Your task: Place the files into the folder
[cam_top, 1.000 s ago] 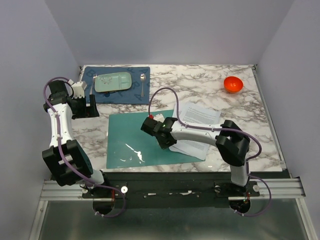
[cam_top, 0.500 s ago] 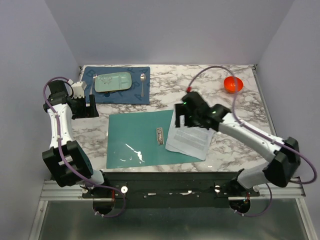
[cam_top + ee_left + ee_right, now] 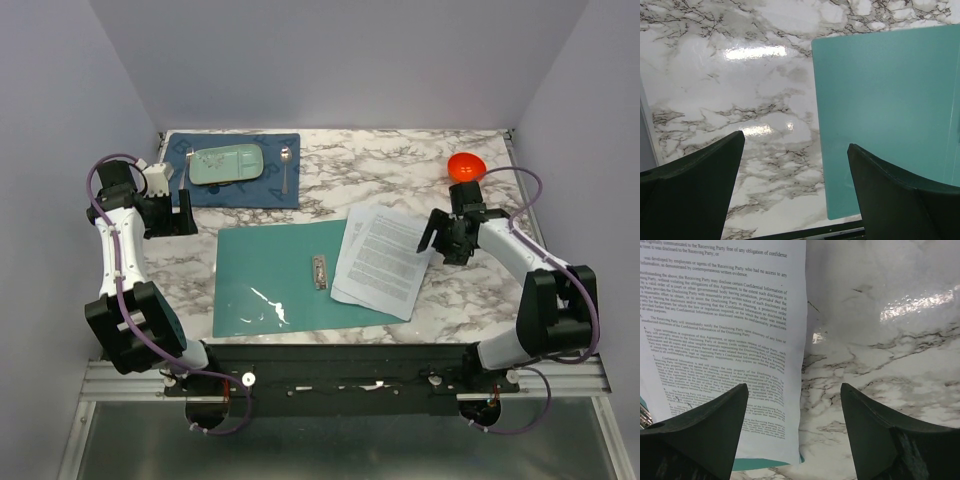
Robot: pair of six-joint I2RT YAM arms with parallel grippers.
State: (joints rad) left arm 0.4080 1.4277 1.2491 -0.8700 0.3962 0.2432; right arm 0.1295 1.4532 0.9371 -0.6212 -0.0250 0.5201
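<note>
The teal folder [image 3: 270, 280] lies flat mid-table with a small metal clip [image 3: 320, 271] near its right side. The files [image 3: 385, 258], white printed sheets, lie fanned over the folder's right edge and onto the marble. My right gripper [image 3: 440, 240] is open just right of the sheets with nothing between its fingers. In the right wrist view, the right gripper [image 3: 794, 386] straddles the right edge of the files [image 3: 725, 340], with a folder corner [image 3: 765, 464] showing beneath. My left gripper [image 3: 178, 215] hovers open, left of the folder. The left wrist view shows the left gripper [image 3: 796, 140] and the folder [image 3: 890, 110].
A dark blue placemat [image 3: 275, 190] at the back left carries a pale green tray [image 3: 227, 164] and a spoon [image 3: 286, 170]. A red bowl [image 3: 466, 168] sits at the back right, just beyond my right gripper. Marble tabletop [image 3: 400, 170] surrounds them.
My right arm swung from over the folder to the right, past the files, and its gripper opened. The metal clip is now uncovered. The left arm stayed still.
</note>
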